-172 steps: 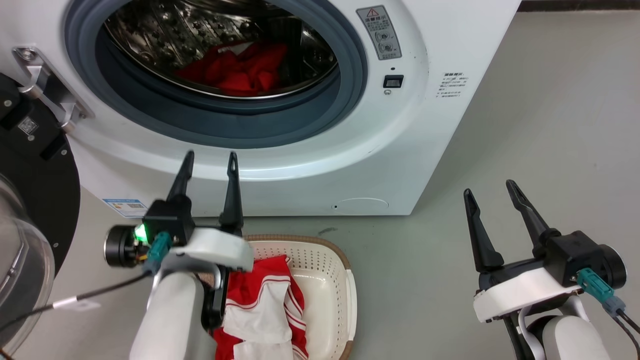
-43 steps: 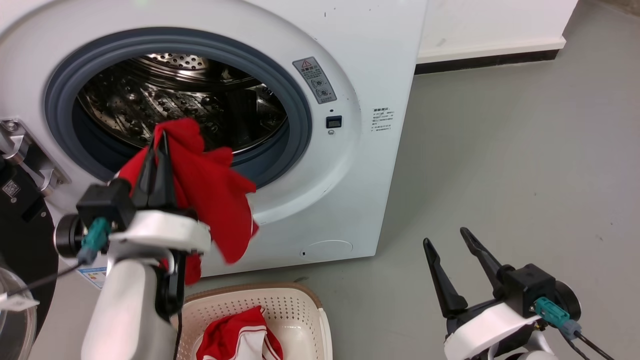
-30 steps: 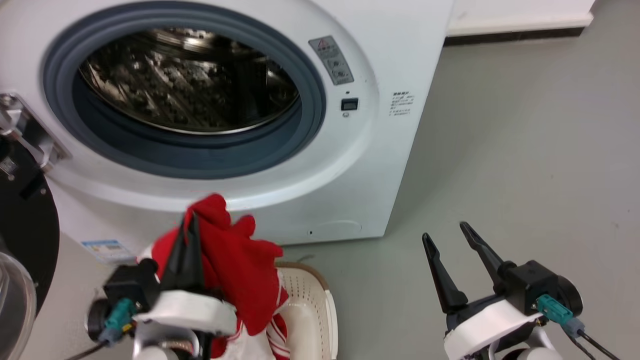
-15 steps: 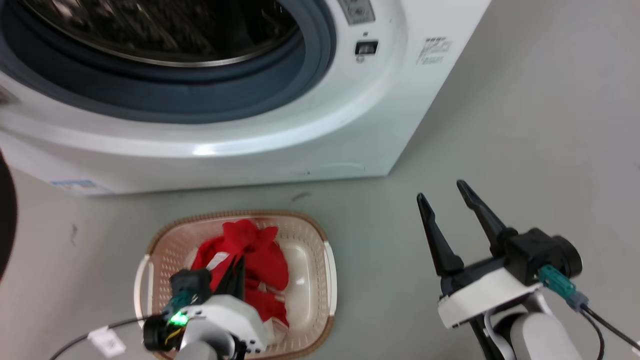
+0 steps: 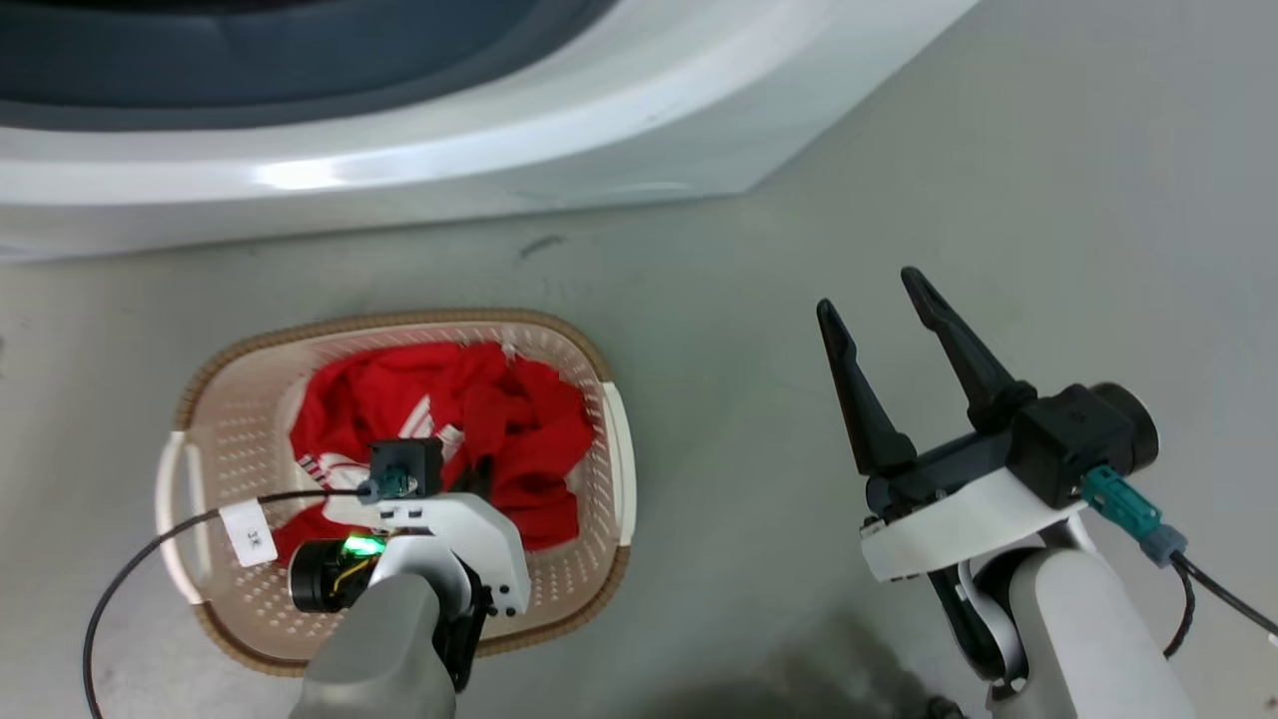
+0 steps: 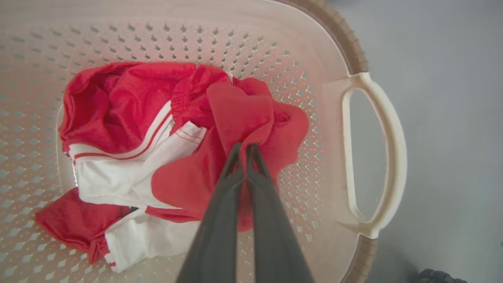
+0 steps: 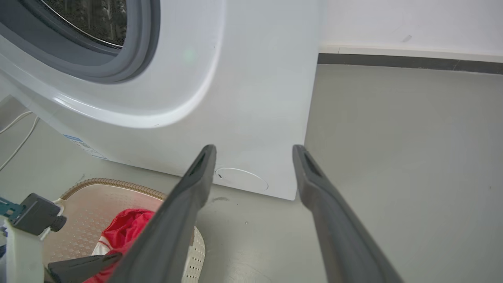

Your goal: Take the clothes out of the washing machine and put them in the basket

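Observation:
The cream basket (image 5: 399, 322) with its brown rim stands on the floor in front of the white washing machine (image 5: 499, 150). Red and white clothes (image 5: 449, 409) lie piled in it. My left gripper (image 5: 482, 471) points down into the basket. In the left wrist view this gripper (image 6: 243, 146) is shut on a bunched fold of the red clothes (image 6: 235, 114), low inside the basket (image 6: 353, 51). My right gripper (image 5: 869, 295) hangs open over bare floor to the basket's right. Its wrist view shows the gripper (image 7: 254, 149) facing the washing machine (image 7: 255, 98), with the basket (image 7: 110, 184) at the lower left.
Grey floor (image 5: 998, 150) stretches away to the right of the machine. A black cable with a white tag (image 5: 248, 529) loops over the basket's left side. Thin white cables (image 7: 15, 133) lie on the floor left of the machine. A dark skirting (image 7: 393, 61) runs along the back wall.
My left gripper carried a red garment from the drum down into the basket and has sunk lower since half a second ago. The head camera has tilted downward. The right gripper stays open.

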Tool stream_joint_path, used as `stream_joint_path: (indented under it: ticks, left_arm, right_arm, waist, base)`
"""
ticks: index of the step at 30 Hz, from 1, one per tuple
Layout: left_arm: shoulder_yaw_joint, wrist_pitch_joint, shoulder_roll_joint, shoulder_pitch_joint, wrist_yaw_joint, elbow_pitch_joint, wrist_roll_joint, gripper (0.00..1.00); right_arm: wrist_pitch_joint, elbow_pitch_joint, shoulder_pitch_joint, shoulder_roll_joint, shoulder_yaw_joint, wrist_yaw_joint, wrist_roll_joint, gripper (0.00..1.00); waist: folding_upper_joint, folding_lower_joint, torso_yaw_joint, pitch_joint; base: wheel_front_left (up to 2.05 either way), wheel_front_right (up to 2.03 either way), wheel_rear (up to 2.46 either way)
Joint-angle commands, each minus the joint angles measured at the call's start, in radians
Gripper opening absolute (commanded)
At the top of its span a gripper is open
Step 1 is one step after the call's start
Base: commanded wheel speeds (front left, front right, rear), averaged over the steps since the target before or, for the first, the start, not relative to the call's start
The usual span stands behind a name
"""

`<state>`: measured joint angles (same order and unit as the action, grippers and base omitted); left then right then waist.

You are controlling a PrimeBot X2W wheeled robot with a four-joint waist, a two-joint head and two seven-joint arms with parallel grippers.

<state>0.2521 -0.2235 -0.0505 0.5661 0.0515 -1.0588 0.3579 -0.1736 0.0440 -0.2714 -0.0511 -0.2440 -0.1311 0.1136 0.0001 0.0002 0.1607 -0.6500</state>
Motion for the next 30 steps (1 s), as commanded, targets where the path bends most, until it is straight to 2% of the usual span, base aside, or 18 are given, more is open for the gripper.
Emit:
stream_joint_path:
  ticks: [1,5,11,12,13,14,18,25,30]
  left_arm:
    - [-0.002,-0.007,-0.001,0.044,-0.009,-0.055,0.010,0.00]
    - [-0.015,-0.006,-0.001,0.093,-0.032,-0.151,0.028,0.00]
    - [-0.001,0.017,-0.017,0.123,-0.039,-0.202,0.020,0.00]
    - [0.001,0.019,-0.019,0.126,-0.039,-0.206,0.020,0.27]
    - [0.002,0.017,-0.021,0.127,-0.039,-0.210,0.021,0.58]
    - [0.006,0.013,-0.023,0.126,-0.040,-0.213,0.018,1.00]
    - [0.013,-0.002,-0.017,0.087,-0.027,-0.221,0.025,1.00]
    - [-0.003,-0.036,-0.003,0.001,-0.001,-0.216,0.068,1.00]
    - [-0.022,-0.043,0.001,-0.063,-0.004,-0.134,0.105,1.00]
  right_arm:
    - [-0.011,0.007,-0.026,0.001,0.000,0.001,0.002,1.00]
    - [-0.025,0.022,-0.047,0.002,-0.001,0.001,0.009,1.00]
    - [-0.038,0.041,-0.066,0.001,-0.009,0.001,0.017,1.00]
    - [-0.038,0.046,-0.067,0.001,-0.009,0.001,0.018,1.00]
    - [-0.040,0.053,-0.067,0.001,-0.009,0.001,0.019,1.00]
    - [-0.044,0.061,-0.070,0.001,-0.007,0.001,0.020,1.00]
    - [-0.056,0.091,-0.064,0.001,-0.003,0.001,0.020,1.00]
    - [-0.057,0.137,-0.012,0.001,0.042,0.001,0.003,1.00]
    - [-0.037,0.133,0.037,0.001,0.081,0.001,-0.021,1.00]
  waist:
    - [-0.0001,-0.0002,0.036,-0.067]
    - [-0.0001,-0.0002,0.048,-0.095]
    - [-0.0001,-0.0002,0.059,-0.110]
    - [-0.0001,-0.0002,0.059,-0.108]
    - [-0.0001,-0.0002,0.058,-0.103]
    - [-0.0001,-0.0002,0.056,-0.094]
    - [-0.0001,-0.0002,0.046,-0.021]
    - [-0.0001,-0.0002,0.005,0.171]
    - [-0.0001,-0.0002,-0.030,0.285]
  base:
    - [0.00,0.00,0.00]
    - [0.00,0.00,0.00]
    - [0.00,0.00,0.00]
    - [0.00,0.00,0.00]
    - [0.00,0.00,0.00]
    - [0.00,0.00,0.00]
    - [0.00,0.00,0.00]
    - [0.00,0.00,0.00]
    - [0.00,0.00,0.00]
